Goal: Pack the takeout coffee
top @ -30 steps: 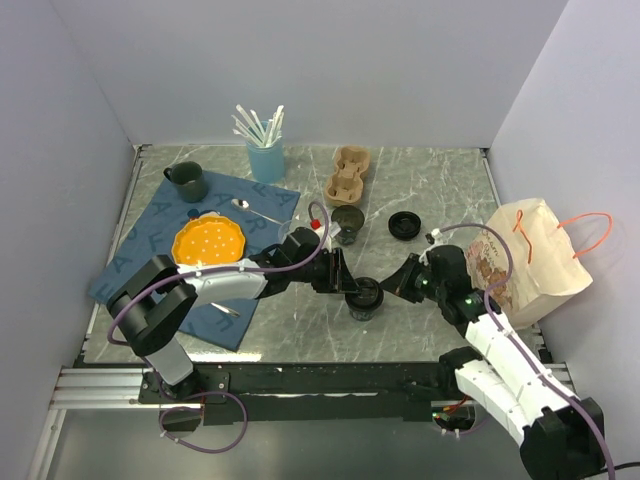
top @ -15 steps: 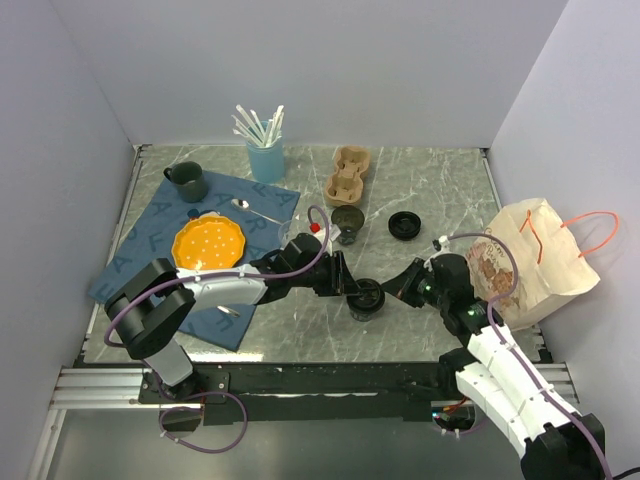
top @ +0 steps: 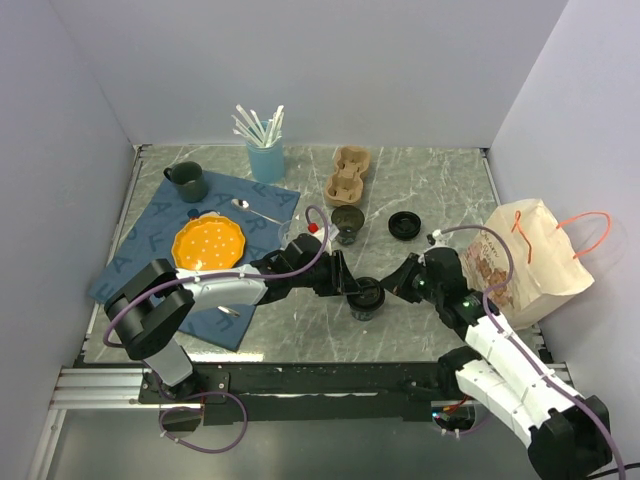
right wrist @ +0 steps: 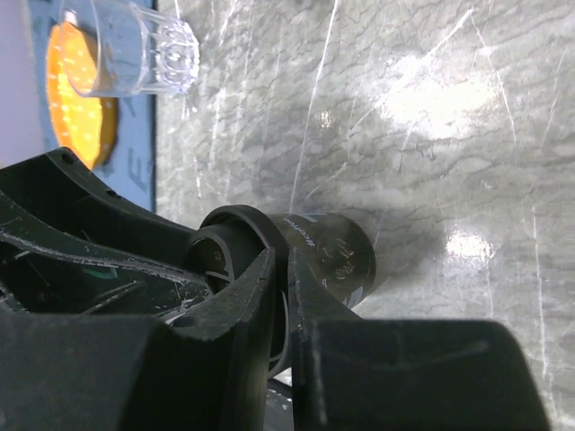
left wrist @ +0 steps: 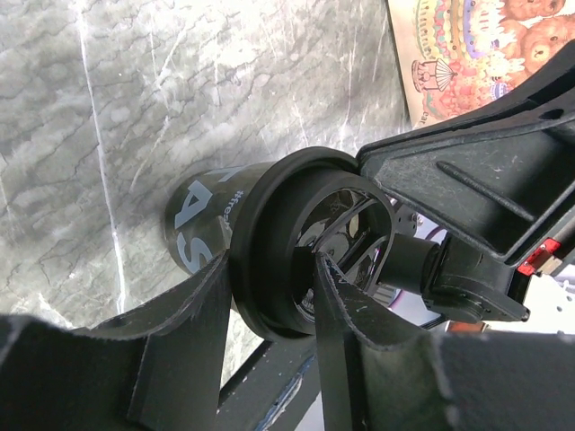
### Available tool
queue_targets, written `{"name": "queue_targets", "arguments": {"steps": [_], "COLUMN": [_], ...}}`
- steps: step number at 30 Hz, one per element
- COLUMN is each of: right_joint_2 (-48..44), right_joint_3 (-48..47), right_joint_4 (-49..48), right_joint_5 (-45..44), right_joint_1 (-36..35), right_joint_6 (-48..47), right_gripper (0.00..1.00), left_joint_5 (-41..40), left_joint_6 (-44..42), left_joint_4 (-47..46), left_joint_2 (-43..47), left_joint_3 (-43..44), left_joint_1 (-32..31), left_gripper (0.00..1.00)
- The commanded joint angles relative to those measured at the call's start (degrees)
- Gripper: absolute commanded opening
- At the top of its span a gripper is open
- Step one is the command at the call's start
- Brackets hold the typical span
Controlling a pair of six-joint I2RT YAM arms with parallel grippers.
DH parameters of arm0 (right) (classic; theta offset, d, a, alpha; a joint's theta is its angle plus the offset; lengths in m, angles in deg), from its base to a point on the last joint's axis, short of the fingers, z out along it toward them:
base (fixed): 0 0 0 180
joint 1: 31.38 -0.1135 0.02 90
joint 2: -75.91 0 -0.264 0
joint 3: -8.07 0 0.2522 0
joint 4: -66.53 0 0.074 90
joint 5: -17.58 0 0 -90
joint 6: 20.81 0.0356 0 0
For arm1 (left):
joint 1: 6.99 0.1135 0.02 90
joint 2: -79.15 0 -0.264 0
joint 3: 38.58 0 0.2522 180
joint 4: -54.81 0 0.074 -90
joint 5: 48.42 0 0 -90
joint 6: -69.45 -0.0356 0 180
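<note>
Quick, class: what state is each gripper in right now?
Left gripper: closed on the small black disposable cup, at its round black plastic lid.
Right gripper: nearly shut, apparently pinching that lid's rim.

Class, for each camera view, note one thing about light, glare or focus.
Top external: even, soft light, everything sharp. Left wrist: white lettering on the small black disposable cup is crisp. Right wrist: white glare patches on the grey marble tabletop.

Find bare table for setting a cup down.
Free: the back-right marble between cup carrier and paper bag, and the near strip between blue mat and right arm. Crowded: the centre, where the left gripper and right gripper meet at the takeout coffee, glass and loose lid behind.
</note>
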Motion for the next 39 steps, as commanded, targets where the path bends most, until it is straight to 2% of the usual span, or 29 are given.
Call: {"name": "queue_targets", "arguments": {"steps": [1, 6, 13, 17, 25, 29, 33, 35, 39], "right_joint_2": [4.1, 5.6, 10.1, 13.0, 10.5, 7.8, 10.1, 10.4, 11.0], "right_joint_3": [0.7, -3.8, -3.2, -3.6, -2.3, -6.3, -14.9, -16.1, -18.4], "right_joint_4": [16.5, 22.5, 23.2, 23.8, 23.7, 23.4, 28.5, 29.1, 32.1], "right_joint_5": [-4.2, -9.0, -13.3, -14.1, -13.6, -12.2, -12.2, -12.1, -12.7], "right_joint_1": [-4.3, -7.0, -14.8, -15.6, -15.6, -15.5, -15.4, -15.5, -15.5], "right_joint_6": [-3.6, -3.0, 2.8, 3.7, 4.3, 2.0, 0.4, -0.1, -0.6], "right_gripper": [0.17, 0.17, 0.17, 0.17, 0.15, 0.22, 0.28, 0.31, 0.32], "left_joint_5": [-6.2, -6.0, -6.3, -6.0, -6.4, -6.2, -6.1, -6.3, -6.5], "left_joint_6": [-4.7, -4.9, -5.2, -5.4, -5.5, -5.3, -5.0, -4.8, -4.8], "left_joint_4": [21.3, 21.4, 21.4, 21.6, 22.1, 21.8, 21.9, 22.0, 22.2], "left_joint_2": [-6.8, -6.8, -6.9, -7.2, -7.6, -7.9, -8.5, -8.5, -8.7], "left_joint_3": [-4.6, -4.3, -4.4, -4.4, -3.9, -3.6, -3.5, -3.5, -3.4], "left_joint_1": [-2.0, -1.9, -1.9, -1.9, -1.9, -2.0, -1.9, -2.0, -1.9], "left_gripper": [0.42, 0.42, 0.43, 0.42, 0.42, 0.42, 0.42, 0.42, 0.42]}}
